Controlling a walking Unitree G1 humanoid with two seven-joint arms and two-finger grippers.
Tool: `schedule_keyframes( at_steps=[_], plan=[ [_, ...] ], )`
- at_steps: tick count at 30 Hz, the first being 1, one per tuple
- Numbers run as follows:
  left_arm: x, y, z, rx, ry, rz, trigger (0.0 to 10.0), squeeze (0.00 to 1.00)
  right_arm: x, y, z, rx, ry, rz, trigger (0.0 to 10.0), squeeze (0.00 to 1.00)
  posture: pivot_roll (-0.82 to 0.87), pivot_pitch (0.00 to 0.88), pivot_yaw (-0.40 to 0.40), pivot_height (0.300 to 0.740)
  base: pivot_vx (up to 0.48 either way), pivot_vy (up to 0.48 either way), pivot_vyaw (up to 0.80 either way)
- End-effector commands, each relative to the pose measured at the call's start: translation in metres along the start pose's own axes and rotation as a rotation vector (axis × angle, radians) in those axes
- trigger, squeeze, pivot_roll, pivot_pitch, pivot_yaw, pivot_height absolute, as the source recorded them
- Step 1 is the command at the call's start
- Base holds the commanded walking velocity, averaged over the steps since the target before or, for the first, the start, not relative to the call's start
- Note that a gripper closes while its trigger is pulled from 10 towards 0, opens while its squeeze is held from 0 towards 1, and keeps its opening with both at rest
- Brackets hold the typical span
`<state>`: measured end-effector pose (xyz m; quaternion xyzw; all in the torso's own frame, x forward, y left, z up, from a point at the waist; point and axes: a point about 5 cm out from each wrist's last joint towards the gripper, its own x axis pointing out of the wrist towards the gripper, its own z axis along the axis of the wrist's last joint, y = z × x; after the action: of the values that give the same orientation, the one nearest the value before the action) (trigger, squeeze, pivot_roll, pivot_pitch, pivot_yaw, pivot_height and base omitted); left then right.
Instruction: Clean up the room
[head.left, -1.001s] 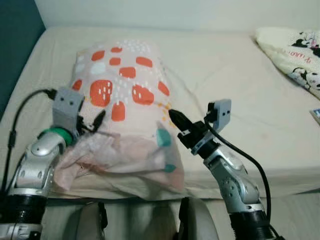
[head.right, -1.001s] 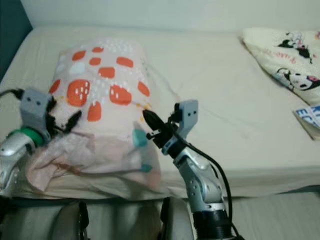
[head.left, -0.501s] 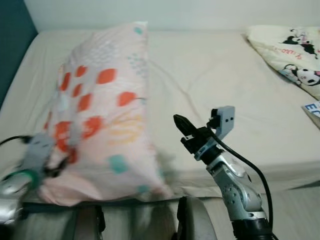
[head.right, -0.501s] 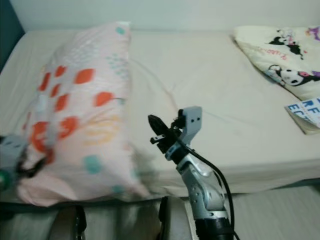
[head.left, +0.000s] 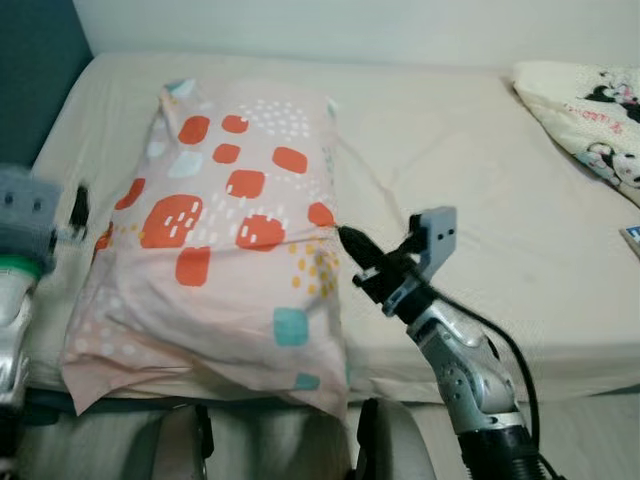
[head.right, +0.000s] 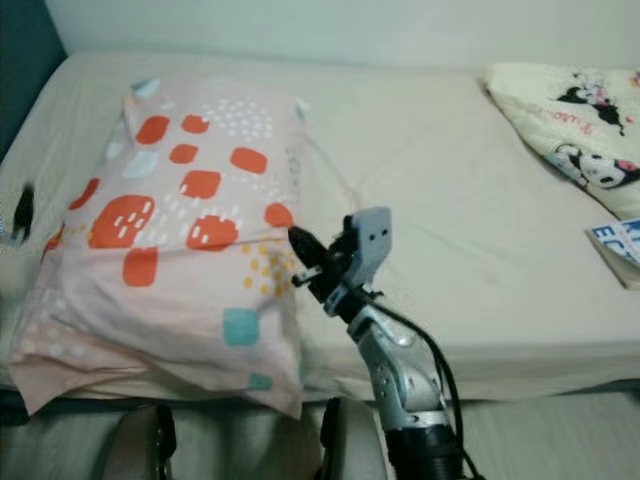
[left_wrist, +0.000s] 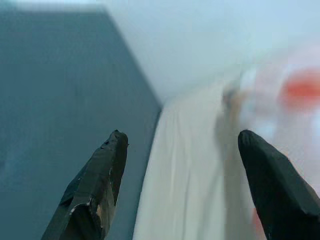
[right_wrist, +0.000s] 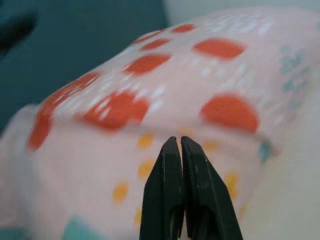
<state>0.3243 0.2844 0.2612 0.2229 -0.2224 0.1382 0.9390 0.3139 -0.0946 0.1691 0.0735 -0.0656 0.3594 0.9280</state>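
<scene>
A pink pillow (head.left: 230, 220) with orange and teal patches lies flat on the left half of the beige bed (head.left: 470, 170), its near end hanging over the mattress edge. My left gripper (head.left: 78, 208) is off the pillow's left side, above the bed's edge. In the left wrist view its fingers (left_wrist: 95, 185) stand wide apart and open, with nothing between them. My right gripper (head.left: 347, 238) is shut with nothing in it, its tip right at the pillow's right edge. In the right wrist view the closed fingertips (right_wrist: 178, 142) point at the pillow (right_wrist: 150, 90).
A cream blanket (head.left: 590, 100) with cartoon prints lies at the bed's far right. A magazine (head.right: 620, 245) pokes in at the right edge. A dark blue wall (head.left: 35, 60) runs along the bed's left side. The bed's middle is bare sheet.
The pillow, bunched up at the bed's edge under my left gripper, swung up on end and now lies flat. My left gripper has let go and drawn back left. The right gripper stayed shut.
</scene>
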Motion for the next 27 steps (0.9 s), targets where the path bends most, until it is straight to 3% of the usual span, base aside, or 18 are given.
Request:
schedule_keyframes(
  at_steps=[1, 3, 4, 5, 6, 7, 9, 10, 13, 16, 18, 23, 25, 27],
  plan=[
    [0.005, -0.016, 0.006, -0.054, -0.014, -0.044, 10.0, 0.00, -0.003, 0.012, -0.015, -0.032, 0.071, 0.080, 10.0, 0.00, 0.05, 0.127, -0.025, 0.573, 0.000, 0.000, 0.00],
    [0.005, -0.016, 0.006, -0.054, -0.014, -0.044, 10.0, 0.00, -0.003, 0.012, -0.015, -0.032, 0.071, 0.080, 10.0, 0.00, 0.05, 0.127, -0.025, 0.573, 0.000, 0.000, 0.00],
    [0.009, -0.028, 0.011, -0.102, -0.019, -0.074, 10.0, 0.00, -0.005, 0.017, -0.021, -0.049, 0.102, 0.115, 10.0, 0.00, 0.04, 0.126, -0.023, 0.573, 0.000, 0.000, 0.00],
    [0.009, -0.028, 0.011, -0.102, -0.019, -0.074, 10.0, 0.00, -0.005, 0.017, -0.021, -0.049, 0.102, 0.115, 10.0, 0.00, 0.04, 0.126, -0.023, 0.573, 0.000, 0.000, 0.00],
    [0.008, -0.044, 0.015, -0.160, -0.016, -0.134, 10.0, 0.00, -0.006, 0.019, -0.025, -0.067, 0.114, 0.115, 10.0, 0.00, 0.04, 0.124, -0.018, 0.573, 0.000, 0.000, 0.00],
    [0.008, -0.044, 0.015, -0.160, -0.016, -0.134, 10.0, 0.00, -0.006, 0.019, -0.025, -0.067, 0.114, 0.115, 10.0, 0.00, 0.04, 0.124, -0.018, 0.573, 0.000, 0.000, 0.00],
    [-0.012, -0.088, 0.025, -0.328, 0.012, -0.299, 10.0, 0.00, -0.008, 0.004, -0.014, -0.062, 0.049, -0.013, 10.0, 0.00, 0.03, 0.113, -0.008, 0.573, 0.000, 0.000, 0.00],
    [-0.022, -0.103, 0.031, -0.396, 0.023, -0.358, 10.0, 0.00, -0.009, -0.004, -0.004, -0.045, -0.003, -0.084, 10.0, 0.00, 0.03, 0.113, -0.008, 0.573, 0.000, 0.000, 0.00],
    [-0.033, -0.114, 0.038, -0.464, 0.036, -0.401, 10.0, 0.00, -0.010, -0.012, 0.007, -0.027, -0.070, -0.164, 10.0, 0.00, 0.02, 0.104, -0.006, 0.573, 0.000, 0.000, 0.00],
    [-0.058, -0.131, 0.053, -0.582, 0.058, -0.509, 10.0, 0.00, -0.017, -0.025, 0.026, -0.010, -0.204, -0.325, 10.0, 0.00, 0.02, 0.091, -0.002, 0.573, 0.000, 0.000, 0.00],
    [-0.068, -0.135, 0.058, -0.588, 0.061, -0.563, 10.0, 0.00, -0.021, -0.032, 0.028, -0.009, -0.237, -0.434, 10.0, 0.00, 0.03, 0.086, -0.002, 0.582, 0.000, 0.000, 0.00],
    [-0.078, -0.137, 0.056, -0.538, 0.074, -0.622, 10.0, 0.00, -0.022, -0.035, 0.027, -0.021, -0.242, -0.493, 10.0, 0.00, 0.03, 0.075, -0.002, 0.597, 0.000, 0.000, 0.00],
    [-0.078, -0.135, 0.054, -0.494, 0.082, -0.622, 10.0, 0.00, -0.022, -0.035, 0.026, -0.026, -0.238, -0.492, 10.0, 0.00, 0.04, 0.069, -0.004, 0.602, 0.000, 0.000, 0.00],
    [-0.074, -0.129, 0.044, -0.371, 0.107, -0.589, 10.0, 0.00, -0.022, -0.034, 0.024, -0.031, -0.224, -0.484, 10.0, 0.00, 0.04, 0.064, -0.007, 0.612, 0.000, 0.000, 0.00]
  ],
)
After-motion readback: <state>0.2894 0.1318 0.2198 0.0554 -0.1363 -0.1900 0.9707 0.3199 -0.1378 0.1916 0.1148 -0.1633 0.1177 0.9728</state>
